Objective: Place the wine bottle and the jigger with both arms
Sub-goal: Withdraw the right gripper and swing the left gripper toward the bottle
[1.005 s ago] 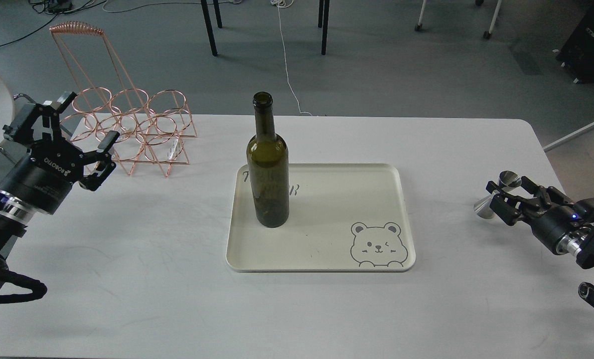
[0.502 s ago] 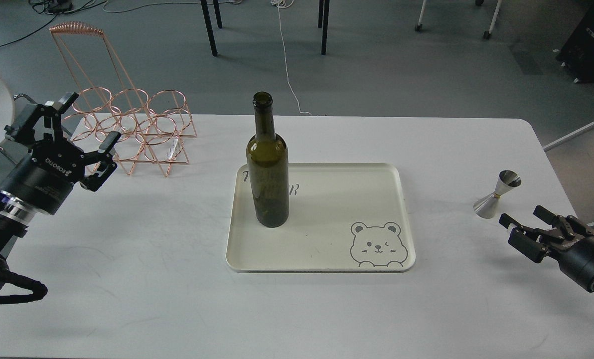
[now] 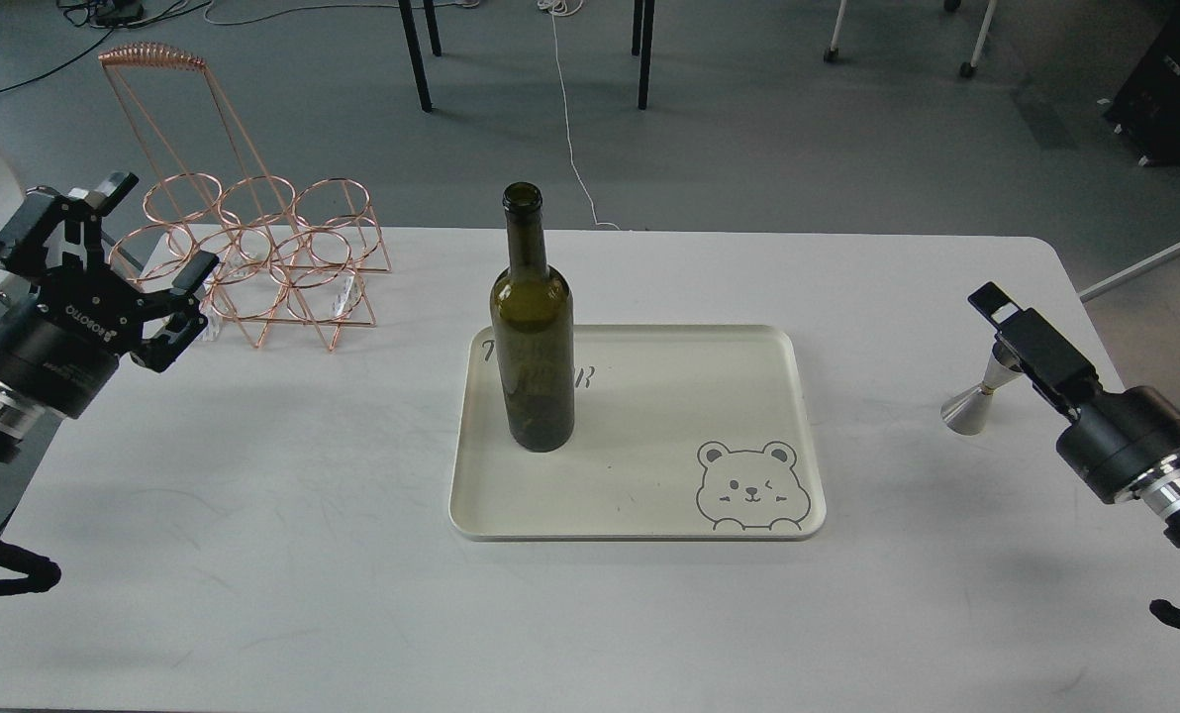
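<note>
The wine bottle (image 3: 534,337), dark olive green, stands upright on the left part of the cream tray (image 3: 806,436). The jigger (image 3: 972,404), small and silver, stands on the table to the right of the tray. My right gripper (image 3: 1008,323) is seen side-on just above and beside it and hides its upper cup. I cannot tell whether its fingers are apart or touch the jigger. My left gripper (image 3: 159,226) is open and empty at the far left, well away from the bottle.
A copper wire bottle rack (image 3: 263,253) stands at the back left, right next to my left gripper. The tray has a bear drawing (image 3: 751,487) at its front right corner. The white table (image 3: 303,555) ends just right of the jigger.
My right gripper has risen from the table in front of the jigger, turned side-on, and now covers its upper cup. My left gripper has drawn back a little to the left, still open.
</note>
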Robot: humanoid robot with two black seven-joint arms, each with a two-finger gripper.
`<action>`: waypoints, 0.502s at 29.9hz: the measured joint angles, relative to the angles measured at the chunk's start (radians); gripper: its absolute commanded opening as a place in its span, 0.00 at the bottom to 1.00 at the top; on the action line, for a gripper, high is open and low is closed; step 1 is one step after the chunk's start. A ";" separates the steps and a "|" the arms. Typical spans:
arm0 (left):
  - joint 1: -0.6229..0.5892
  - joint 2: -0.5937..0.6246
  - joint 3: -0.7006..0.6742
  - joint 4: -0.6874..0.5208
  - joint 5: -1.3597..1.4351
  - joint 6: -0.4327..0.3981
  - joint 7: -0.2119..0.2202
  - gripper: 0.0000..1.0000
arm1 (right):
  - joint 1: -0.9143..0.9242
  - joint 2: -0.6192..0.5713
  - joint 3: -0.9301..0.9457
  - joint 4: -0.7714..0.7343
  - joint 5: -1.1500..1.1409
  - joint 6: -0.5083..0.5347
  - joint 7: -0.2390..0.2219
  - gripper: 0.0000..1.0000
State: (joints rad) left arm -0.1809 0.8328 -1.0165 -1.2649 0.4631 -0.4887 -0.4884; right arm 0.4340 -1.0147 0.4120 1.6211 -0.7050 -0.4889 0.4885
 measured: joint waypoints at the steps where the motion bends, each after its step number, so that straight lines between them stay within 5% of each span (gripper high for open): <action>1: -0.001 0.011 0.000 -0.006 0.023 0.000 0.000 0.98 | 0.019 0.011 0.003 -0.003 0.055 0.005 0.000 0.97; 11: -0.023 0.109 -0.147 -0.248 0.507 -0.001 -0.001 0.98 | 0.114 0.052 0.025 -0.068 0.528 0.410 0.000 0.98; 15: -0.106 0.110 -0.168 -0.361 0.824 -0.001 -0.001 0.98 | 0.110 0.070 0.026 -0.133 0.588 0.482 0.000 0.98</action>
State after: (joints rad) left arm -0.2868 0.9430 -1.1847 -1.6263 1.2866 -0.4892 -0.4891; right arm 0.5437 -0.9451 0.4378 1.4884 -0.1169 -0.0072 0.4885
